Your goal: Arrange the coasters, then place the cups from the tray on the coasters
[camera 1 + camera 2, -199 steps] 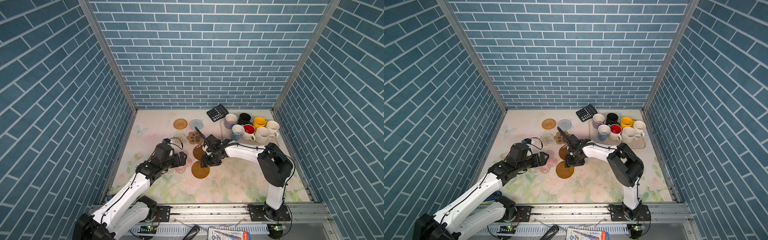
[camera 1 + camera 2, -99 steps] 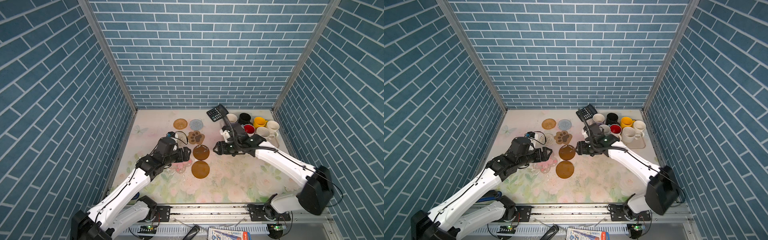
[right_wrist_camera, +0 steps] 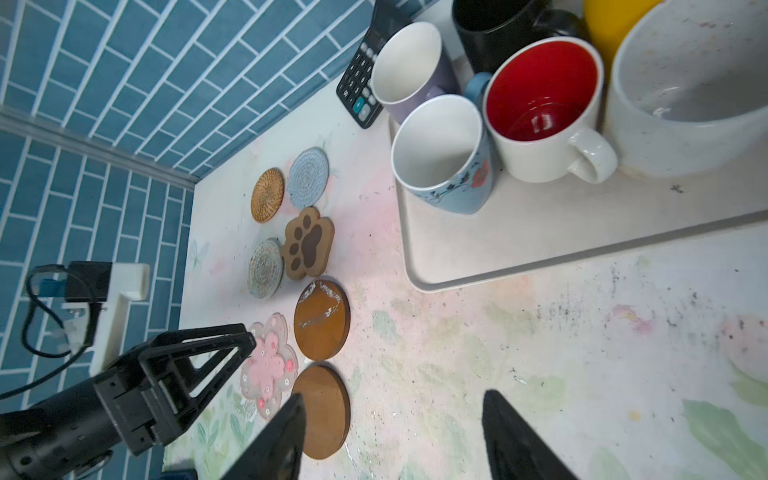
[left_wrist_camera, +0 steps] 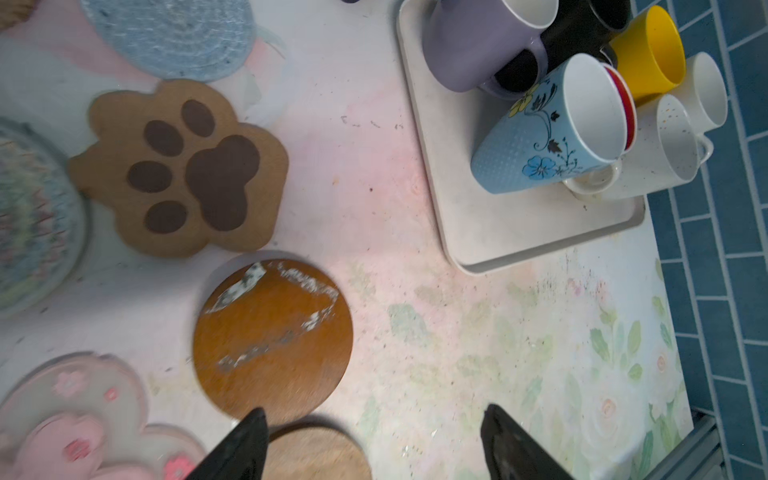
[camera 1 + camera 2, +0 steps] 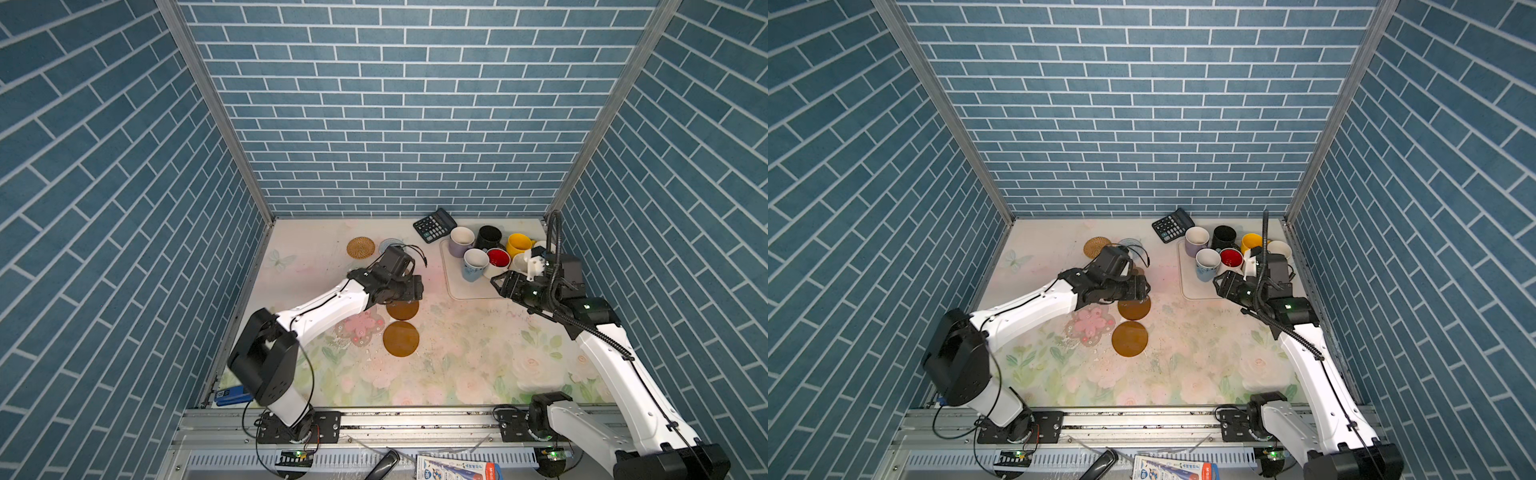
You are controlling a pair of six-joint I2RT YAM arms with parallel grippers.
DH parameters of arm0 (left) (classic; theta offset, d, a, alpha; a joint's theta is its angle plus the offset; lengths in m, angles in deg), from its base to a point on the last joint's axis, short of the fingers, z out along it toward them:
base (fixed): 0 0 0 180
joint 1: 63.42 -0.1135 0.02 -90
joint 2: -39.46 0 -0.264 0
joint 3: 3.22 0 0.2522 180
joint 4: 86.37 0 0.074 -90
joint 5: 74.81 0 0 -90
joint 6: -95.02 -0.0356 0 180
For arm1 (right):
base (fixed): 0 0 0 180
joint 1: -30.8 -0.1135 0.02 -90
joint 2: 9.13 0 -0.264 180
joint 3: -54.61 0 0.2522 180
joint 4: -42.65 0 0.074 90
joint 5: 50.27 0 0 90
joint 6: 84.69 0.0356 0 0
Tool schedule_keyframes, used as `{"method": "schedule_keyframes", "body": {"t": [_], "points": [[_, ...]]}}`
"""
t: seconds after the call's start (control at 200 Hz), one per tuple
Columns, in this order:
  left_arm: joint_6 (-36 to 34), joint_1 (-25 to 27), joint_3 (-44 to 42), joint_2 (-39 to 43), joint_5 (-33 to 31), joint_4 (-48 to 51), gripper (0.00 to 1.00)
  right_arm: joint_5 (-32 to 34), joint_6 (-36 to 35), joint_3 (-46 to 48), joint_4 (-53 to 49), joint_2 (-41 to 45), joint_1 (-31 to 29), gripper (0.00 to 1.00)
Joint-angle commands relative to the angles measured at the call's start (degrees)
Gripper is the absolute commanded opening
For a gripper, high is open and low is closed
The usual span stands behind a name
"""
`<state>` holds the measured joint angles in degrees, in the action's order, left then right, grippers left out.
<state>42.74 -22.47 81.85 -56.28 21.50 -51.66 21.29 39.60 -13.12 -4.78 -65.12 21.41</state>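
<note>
A pale floral tabletop (image 5: 457, 374) sits inside a booth of blue brick-patterned walls (image 5: 395, 104). Nearest the viewer, at centre frame in both top views, an amber disc coaster (image 5: 401, 338) lies flat, with a pink-white flower coaster (image 5: 360, 326) just to its left and a second amber disc (image 5: 402, 311) just behind it. The left gripper (image 4: 376, 415) hovers by that second disc, jaws apart, holding nothing. Farther back, the right wrist view shows a brown paw coaster (image 3: 308, 243) beside a clear lacy coaster (image 3: 265, 268), then a woven tan coaster (image 3: 267, 195) and a blue-grey coaster (image 3: 308, 178). All seven lie flat, so arranging looks finished.

Right of centre, the right gripper (image 5: 500, 286) hangs at the near edge of the cream tray (image 5: 465, 289), jaws wide apart and empty. The cups (image 5: 1223, 237) stand bunched at the tray's far end. The white mug with a red inside (image 5: 497, 258) is straight beyond the gripper and the pale blue mug (image 5: 475, 264) is up and to the left. Behind them are the lavender mug (image 5: 460, 241), black mug (image 5: 488, 237) and yellow mug (image 5: 516, 244), with two cream-white mugs (image 5: 1279, 249) partly hidden by the right arm (image 5: 598, 316). That arm is much the nearer, but the first pick likely falls to the left arm.
</note>
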Motion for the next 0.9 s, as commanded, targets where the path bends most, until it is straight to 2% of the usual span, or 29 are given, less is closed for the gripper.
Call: {"method": "schedule_keyframes", "body": {"t": [0.0, 0.125, 0.19, 0.265, 0.47, 0.685, 0.895], "points": [[1.6, 0.9, 5.3, -6.4, 1.5, -2.2, 0.79, -2.9, 2.7, 1.7, 2.2, 1.1, 3.2, 0.67], [3.0, 1.3, 11.0, -13.8, 2.7, -3.7, 0.76, -3.8, 4.4, 1.8, 4.9, 0.8, 6.7, 0.69], [3.2, 1.6, 14.5, -17.6, 3.3, -3.5, 0.75, -5.8, 4.6, 2.3, 7.6, 0.2, 8.0, 0.75], [3.2, 1.9, 18.3, -21.7, 3.8, -3.0, 0.75, -7.7, 4.8, 2.9, 10.3, -0.5, 8.7, 0.86], [4.0, 2.3, 25.5, -29.9, 5.3, -3.5, 0.75, -9.0, 5.0, 4.2, 14.9, -0.7, 8.9, 0.99], [5.4, 2.9, 31.5, -37.1, 6.4, -3.2, 0.68, -9.6, 5.2, 6.5, 17.8, -0.8, 8.9, 0.99], [6.6, 2.8, 32.6, -39.6, 5.5, -4.2, 0.57, -10.8, 5.4, 8.0, 20.1, 0.1, 8.9, 0.99]]}}
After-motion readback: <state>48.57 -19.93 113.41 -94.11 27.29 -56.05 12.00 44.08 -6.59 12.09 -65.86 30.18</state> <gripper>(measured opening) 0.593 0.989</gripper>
